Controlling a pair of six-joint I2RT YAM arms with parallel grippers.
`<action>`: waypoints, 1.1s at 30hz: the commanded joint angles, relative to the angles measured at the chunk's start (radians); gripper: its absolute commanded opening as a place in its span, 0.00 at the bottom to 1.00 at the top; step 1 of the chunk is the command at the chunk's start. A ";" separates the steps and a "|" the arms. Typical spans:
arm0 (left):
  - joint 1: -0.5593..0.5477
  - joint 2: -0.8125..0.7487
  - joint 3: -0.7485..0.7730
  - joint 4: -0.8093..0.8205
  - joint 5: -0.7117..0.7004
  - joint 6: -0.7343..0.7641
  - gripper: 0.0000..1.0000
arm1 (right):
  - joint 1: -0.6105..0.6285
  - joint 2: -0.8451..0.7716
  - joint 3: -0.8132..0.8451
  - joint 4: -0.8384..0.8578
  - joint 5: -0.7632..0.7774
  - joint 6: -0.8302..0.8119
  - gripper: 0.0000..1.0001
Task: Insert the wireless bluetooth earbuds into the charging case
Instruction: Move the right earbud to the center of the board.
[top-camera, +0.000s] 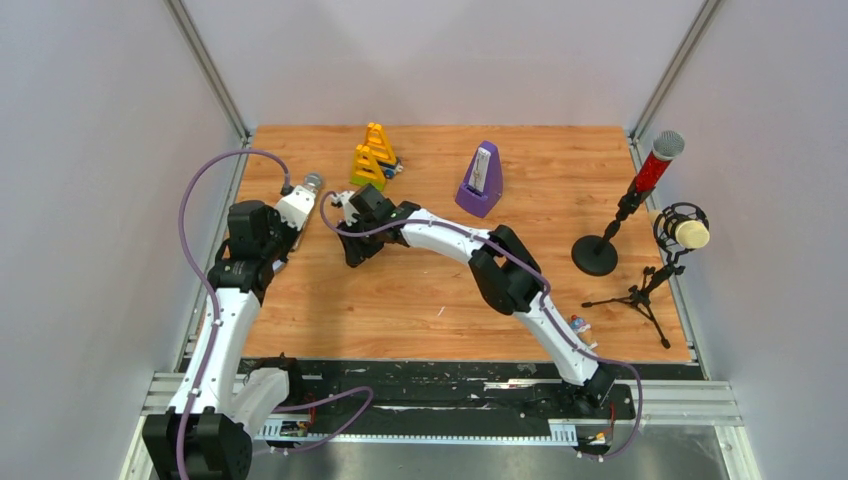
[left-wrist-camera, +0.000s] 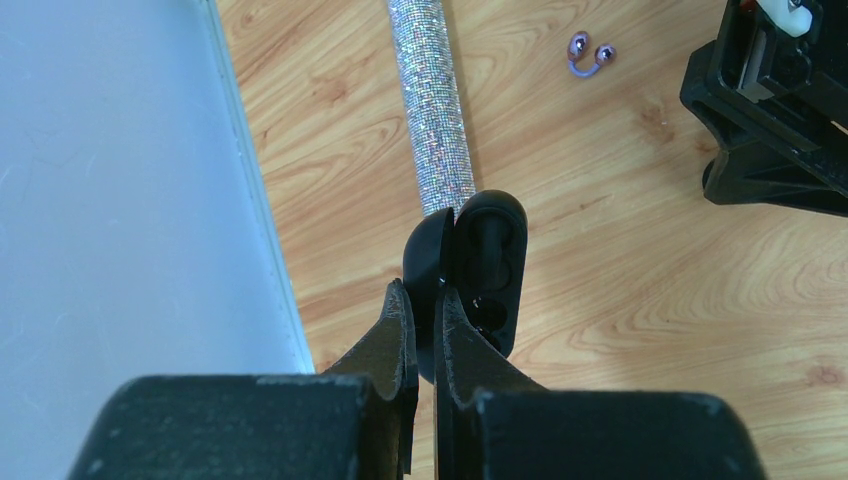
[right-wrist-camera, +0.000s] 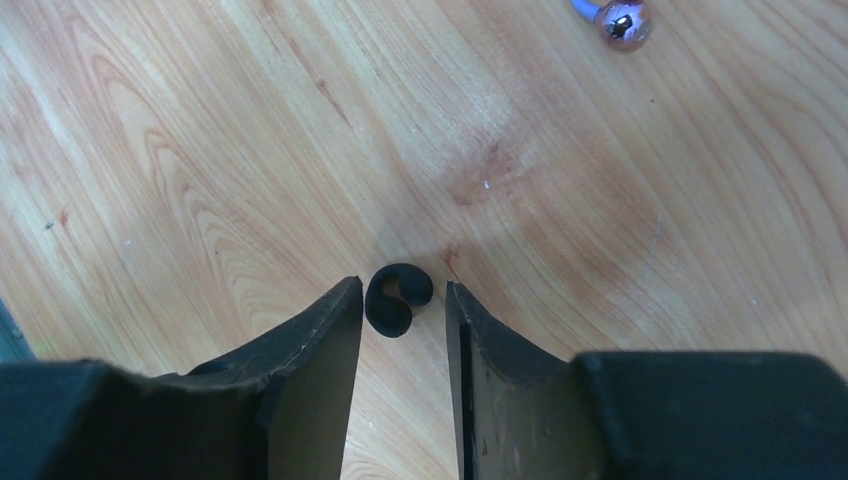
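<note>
The charging case (left-wrist-camera: 492, 268) is a glossy black oval standing open, its lid (left-wrist-camera: 428, 250) swung up on the left and dark sockets showing in the body. My left gripper (left-wrist-camera: 420, 290) is shut on that lid, holding the case well above the wood, near the left wall. One of the wireless bluetooth earbuds (right-wrist-camera: 392, 305), a tiny curled black bud, lies on the table between the fingertips of my right gripper (right-wrist-camera: 402, 290). That gripper is open, with the left fingertip almost at the bud and a small gap on the right. A second, purple earbud shows.
A glittery silver rod (left-wrist-camera: 432, 110) lies just beyond the case. The small purple earbud sits between the two grippers. At the back stand yellow cones (top-camera: 373, 158) and a purple metronome (top-camera: 481, 180). Two microphone stands (top-camera: 640, 195) occupy the right edge.
</note>
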 joint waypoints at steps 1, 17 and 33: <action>0.007 -0.012 -0.002 0.047 0.012 -0.018 0.00 | 0.024 -0.015 -0.045 -0.031 0.059 -0.050 0.36; 0.007 -0.023 -0.001 0.046 0.016 -0.020 0.00 | 0.059 -0.039 -0.084 -0.029 0.108 -0.100 0.33; 0.007 -0.033 0.002 0.038 0.041 -0.022 0.00 | -0.009 -0.245 -0.204 -0.017 0.084 -0.271 0.21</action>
